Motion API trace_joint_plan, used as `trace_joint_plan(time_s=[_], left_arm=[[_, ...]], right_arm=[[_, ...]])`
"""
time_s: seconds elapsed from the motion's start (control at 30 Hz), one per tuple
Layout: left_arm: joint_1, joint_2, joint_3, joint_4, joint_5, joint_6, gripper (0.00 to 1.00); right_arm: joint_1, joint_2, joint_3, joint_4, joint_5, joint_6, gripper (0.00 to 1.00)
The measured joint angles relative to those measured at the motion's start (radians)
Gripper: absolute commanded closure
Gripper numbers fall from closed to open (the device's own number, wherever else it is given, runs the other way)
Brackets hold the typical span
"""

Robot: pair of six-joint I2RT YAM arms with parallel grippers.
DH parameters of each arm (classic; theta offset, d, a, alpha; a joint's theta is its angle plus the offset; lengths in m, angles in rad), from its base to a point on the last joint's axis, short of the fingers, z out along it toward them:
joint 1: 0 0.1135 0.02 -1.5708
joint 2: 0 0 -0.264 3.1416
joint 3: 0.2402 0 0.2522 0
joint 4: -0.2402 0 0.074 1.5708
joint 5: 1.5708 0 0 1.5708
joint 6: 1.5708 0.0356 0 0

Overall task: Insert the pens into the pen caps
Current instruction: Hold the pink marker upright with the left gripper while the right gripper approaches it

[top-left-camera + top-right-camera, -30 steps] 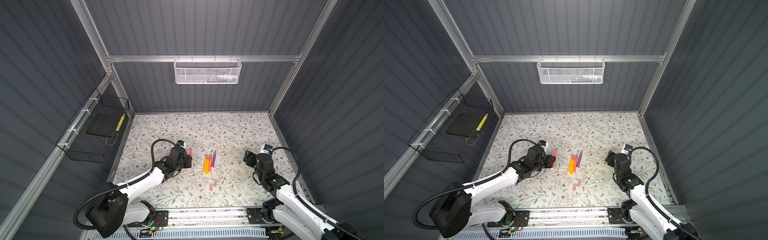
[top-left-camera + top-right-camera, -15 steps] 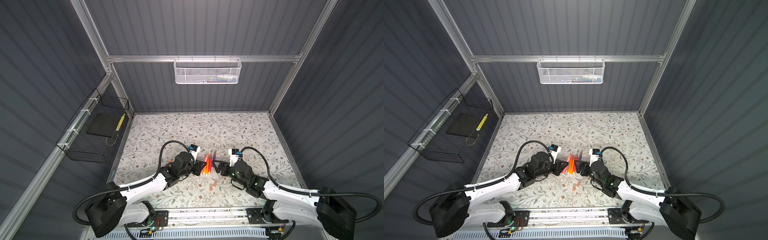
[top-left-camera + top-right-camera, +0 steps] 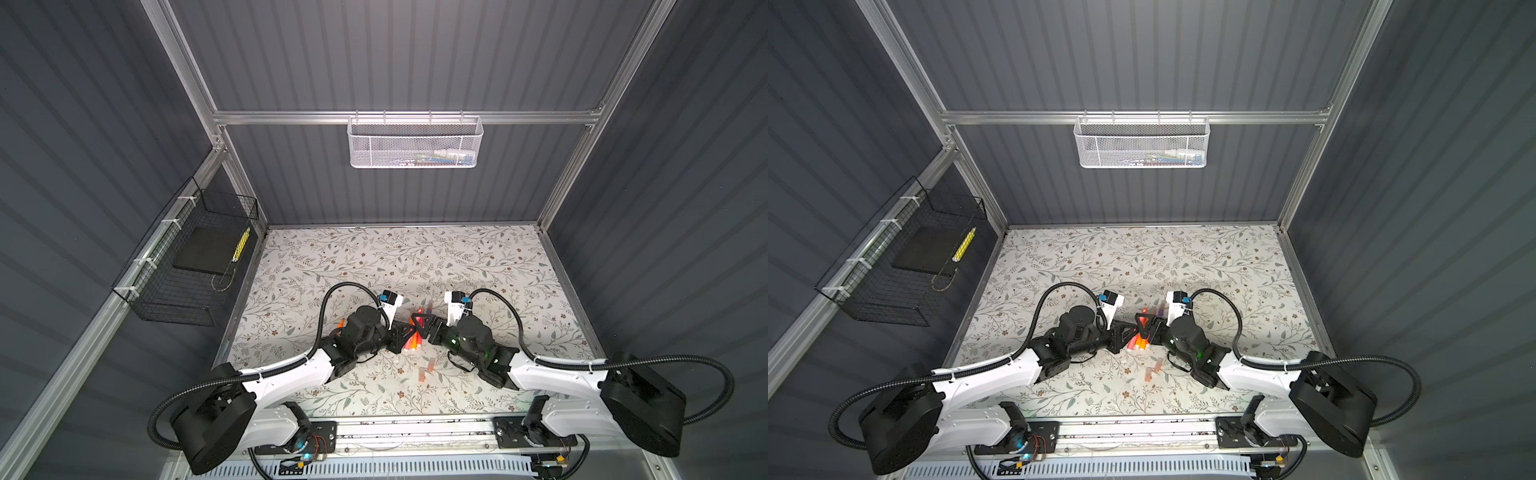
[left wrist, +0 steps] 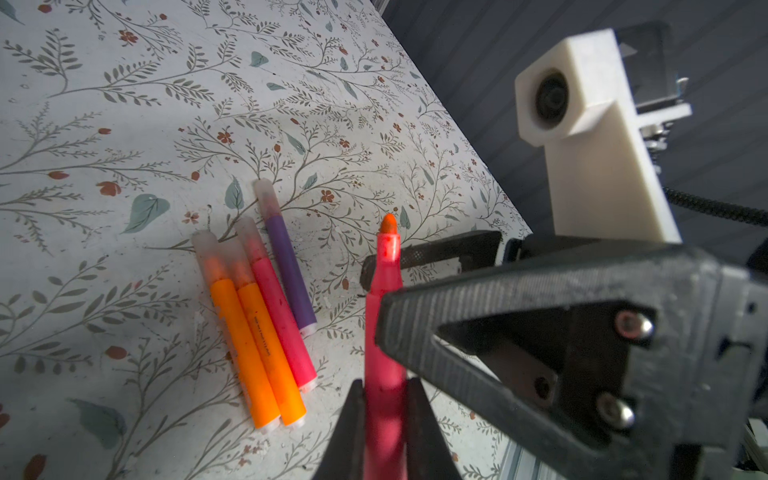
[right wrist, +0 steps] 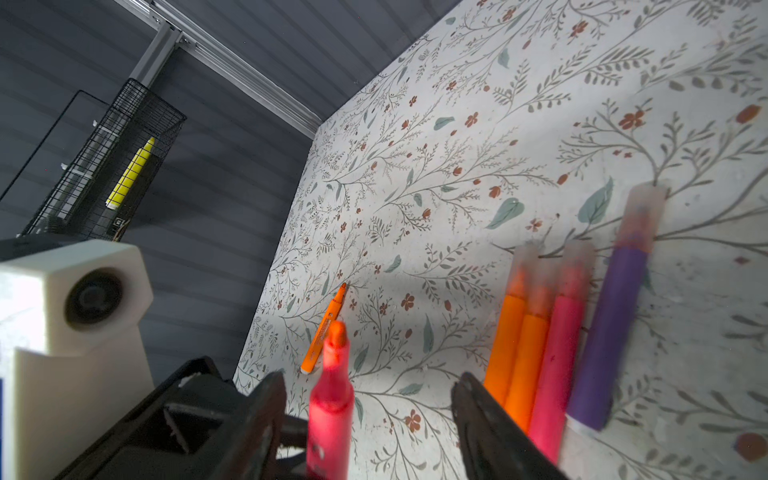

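My left gripper [image 4: 384,384] is shut on a pink-red pen [image 4: 384,291], uncapped, with its orange-stained tip pointing away from the jaws. My right gripper [image 5: 368,380] faces it, open, with one jaw on each side of that pen [image 5: 330,399] and a gap on both sides. In both top views the two grippers meet at mid table [image 3: 413,330]. Below them lies a row of capped pens: two orange [image 4: 249,353], one pink [image 4: 282,324], one purple [image 4: 289,266]. An uncapped orange pen [image 5: 326,328] lies off to the left [image 3: 340,322]. Two loose pen caps [image 3: 431,363] [image 3: 422,376] lie nearer the front.
A white mesh basket [image 3: 415,143] hangs on the back wall. A black wire basket [image 3: 187,266] on the left wall holds a yellow patterned stick [image 3: 241,245]. The arms' bases and a metal rail [image 3: 415,428] line the table's front edge.
Both arms swung inward to mid table. The left carried the pink-red pen to the right. The right came across from the right side, and its jaws narrowed around the pen's tip end.
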Motion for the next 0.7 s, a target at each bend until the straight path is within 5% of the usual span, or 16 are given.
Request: trace_joint_plan(time_s=[0.37, 0.7], left_arm=[[0.0, 0.029, -0.005, 0.024, 0.01, 0.0, 0.99], [0.0, 0.037, -0.014, 0.046, 0.006, 0.006, 0.67]], right_arm=[[0.001, 0.079, 0.03, 0.043, -0.033, 0.028, 0.86], [0.001, 0.084, 0.031, 0.061, -0.034, 0.034, 0.95]])
